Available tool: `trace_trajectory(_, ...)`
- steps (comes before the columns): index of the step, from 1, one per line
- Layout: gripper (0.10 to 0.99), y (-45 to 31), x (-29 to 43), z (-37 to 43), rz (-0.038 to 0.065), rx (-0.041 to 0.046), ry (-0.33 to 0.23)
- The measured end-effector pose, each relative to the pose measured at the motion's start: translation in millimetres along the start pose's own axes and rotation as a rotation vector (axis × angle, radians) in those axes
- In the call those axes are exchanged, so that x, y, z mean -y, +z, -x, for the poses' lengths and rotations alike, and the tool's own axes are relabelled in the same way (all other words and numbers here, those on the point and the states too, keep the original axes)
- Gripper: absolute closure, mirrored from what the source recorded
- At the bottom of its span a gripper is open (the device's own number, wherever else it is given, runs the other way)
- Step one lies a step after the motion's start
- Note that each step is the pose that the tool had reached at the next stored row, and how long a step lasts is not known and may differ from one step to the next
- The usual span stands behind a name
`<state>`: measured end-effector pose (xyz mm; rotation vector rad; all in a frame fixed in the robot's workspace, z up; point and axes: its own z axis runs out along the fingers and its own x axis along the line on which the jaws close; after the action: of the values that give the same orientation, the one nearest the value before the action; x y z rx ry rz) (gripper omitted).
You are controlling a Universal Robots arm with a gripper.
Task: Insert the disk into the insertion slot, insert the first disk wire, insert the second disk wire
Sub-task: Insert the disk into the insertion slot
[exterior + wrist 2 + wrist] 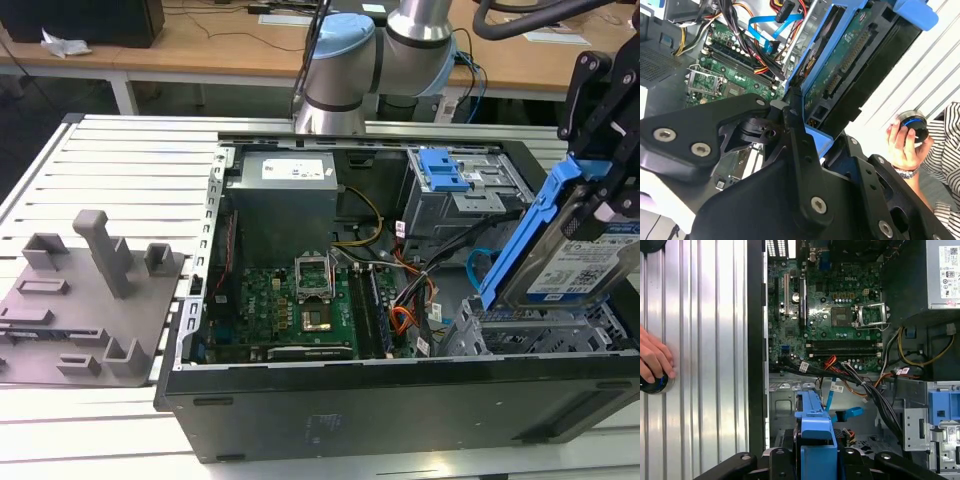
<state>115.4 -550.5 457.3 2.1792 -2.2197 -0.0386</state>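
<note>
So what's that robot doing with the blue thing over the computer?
The robot's tool is gripping the disk, a grey drive in a blue frame, holding it tilted just above the insertion slot in the open computer case. It isn't in yet. A person's hand rests on a round knob beside the case.

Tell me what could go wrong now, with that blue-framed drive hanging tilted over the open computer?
1. The gripper holds the disk tilted above the insertion slot; a corner might catch the cage's metal rim instead of sliding in.
2. A loose blue cable lies beside the slot and could get pinched or snagged.
3. A person's hand sits on the table beside the case, possibly near the arm's path.
</note>
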Motion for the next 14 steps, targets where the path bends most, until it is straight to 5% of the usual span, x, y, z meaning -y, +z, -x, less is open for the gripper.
trace_trajectory(14, 0.722, 13.2, 1.1, 3.7, 0.000, -0.0001, -0.001)
